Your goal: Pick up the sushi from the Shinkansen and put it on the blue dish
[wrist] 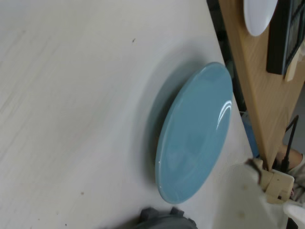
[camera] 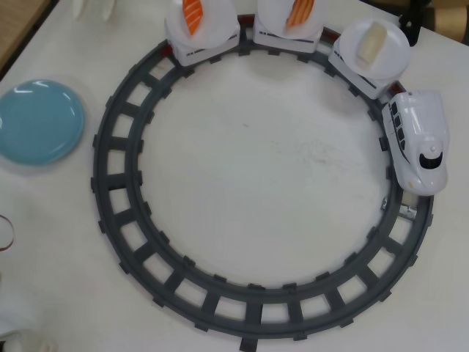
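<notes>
In the overhead view the Shinkansen (camera: pixel 418 139) stands on the right side of the ring track with its nose toward the bottom. Three coupled cars trail along the top, each topped by a round white plate. The sushi (camera: pixel 370 42), a pale cream block, lies on the plate of the car right behind the nose. The blue dish (camera: pixel 40 121) sits on the table at the far left, outside the track, with nothing on it. The wrist view shows the blue dish (wrist: pixel 195 133) side-on and close. No gripper fingers show in either view.
Orange salmon pieces (camera: pixel 192 15) (camera: pixel 300 11) ride on the other two cars. The dark grey track (camera: pixel 249 304) rings the table's middle. White objects (camera: pixel 91 7) lie at the top left, and a white shape (camera: pixel 15 341) sits in the bottom left corner. A wooden surface (wrist: pixel 248 81) borders the table beyond the dish.
</notes>
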### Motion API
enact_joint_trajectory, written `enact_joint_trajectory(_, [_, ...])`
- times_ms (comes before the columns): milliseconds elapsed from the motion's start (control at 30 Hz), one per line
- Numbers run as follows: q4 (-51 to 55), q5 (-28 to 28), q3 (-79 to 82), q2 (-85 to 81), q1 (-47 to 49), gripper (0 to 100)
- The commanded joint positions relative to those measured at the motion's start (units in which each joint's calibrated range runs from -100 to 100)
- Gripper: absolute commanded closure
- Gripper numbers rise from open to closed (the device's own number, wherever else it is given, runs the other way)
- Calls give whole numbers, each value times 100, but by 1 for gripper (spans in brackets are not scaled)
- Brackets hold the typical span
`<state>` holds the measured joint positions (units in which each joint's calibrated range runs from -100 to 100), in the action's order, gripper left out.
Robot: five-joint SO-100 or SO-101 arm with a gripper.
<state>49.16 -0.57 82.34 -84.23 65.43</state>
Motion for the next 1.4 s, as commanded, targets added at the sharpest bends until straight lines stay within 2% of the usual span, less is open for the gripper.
enact_joint_trajectory(0, [-113,52,80,24,-73,85])
enact_joint_trajectory(1067, [5,10,-155,40,-90,85])
enact_joint_trajectory(1267, [651,10,-1183,123,-416,85])
enact_joint_trajectory(1367, [846,5,-2021,762,-724,84])
